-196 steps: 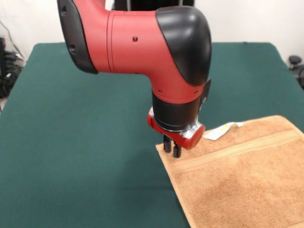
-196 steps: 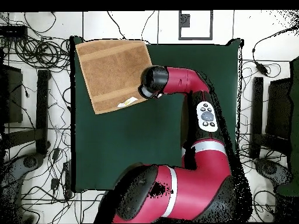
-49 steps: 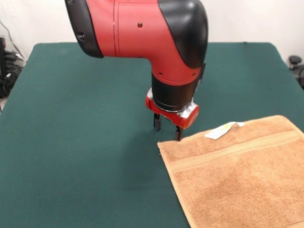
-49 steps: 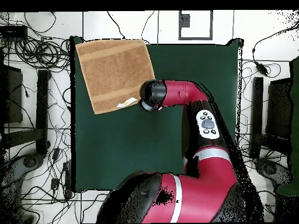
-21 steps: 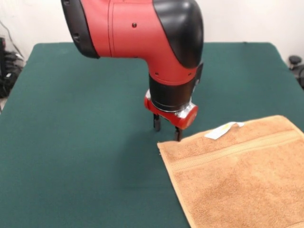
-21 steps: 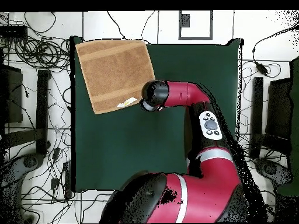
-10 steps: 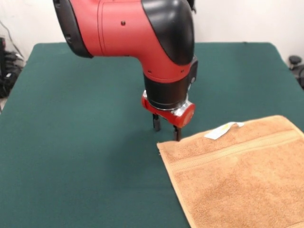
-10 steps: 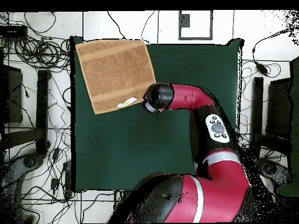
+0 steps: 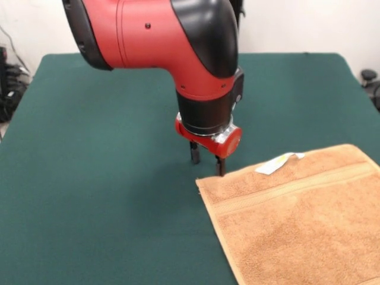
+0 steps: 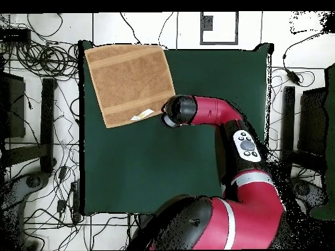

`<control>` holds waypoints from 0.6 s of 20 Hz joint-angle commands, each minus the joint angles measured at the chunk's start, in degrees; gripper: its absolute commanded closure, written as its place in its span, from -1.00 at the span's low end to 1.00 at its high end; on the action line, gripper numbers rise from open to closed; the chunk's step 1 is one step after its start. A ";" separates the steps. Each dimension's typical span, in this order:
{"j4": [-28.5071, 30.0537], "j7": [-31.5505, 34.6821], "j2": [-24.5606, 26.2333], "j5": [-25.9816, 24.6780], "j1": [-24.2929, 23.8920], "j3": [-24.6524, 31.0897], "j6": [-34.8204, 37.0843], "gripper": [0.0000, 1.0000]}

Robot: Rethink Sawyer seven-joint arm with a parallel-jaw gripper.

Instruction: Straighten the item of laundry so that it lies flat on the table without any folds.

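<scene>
while the towel (image 9: 297,219) lies flat, the tool (image 9: 206,160) seemingly touches its corner.

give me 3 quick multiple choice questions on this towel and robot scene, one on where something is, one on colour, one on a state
1. Where does the towel lie on the table in the overhead view?
A. upper left corner
B. centre
C. lower right corner

2. What colour is the table's surface?
A. white
B. dark green
C. blue

3. How is the tool?
A. shut on the towel
B. open, holding nothing
C. shut on the label

Answers:
1. A, the towel fills the table's upper left corner in that view.
2. B, green cloth shows beside and below the towel.
3. B, the front view shows its two fingers apart, just past the towel's corner near the white label.
</scene>
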 commanded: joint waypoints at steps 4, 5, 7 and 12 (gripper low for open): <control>5.63 -5.54 3.13 0.26 1.90 4.22 3.83 -1.00; 5.16 -5.58 2.88 0.61 2.13 4.30 5.03 -1.00; 4.48 -5.20 3.01 1.01 2.47 4.44 5.45 -1.00; 5.61 -3.11 2.50 2.08 3.06 4.89 4.20 -1.00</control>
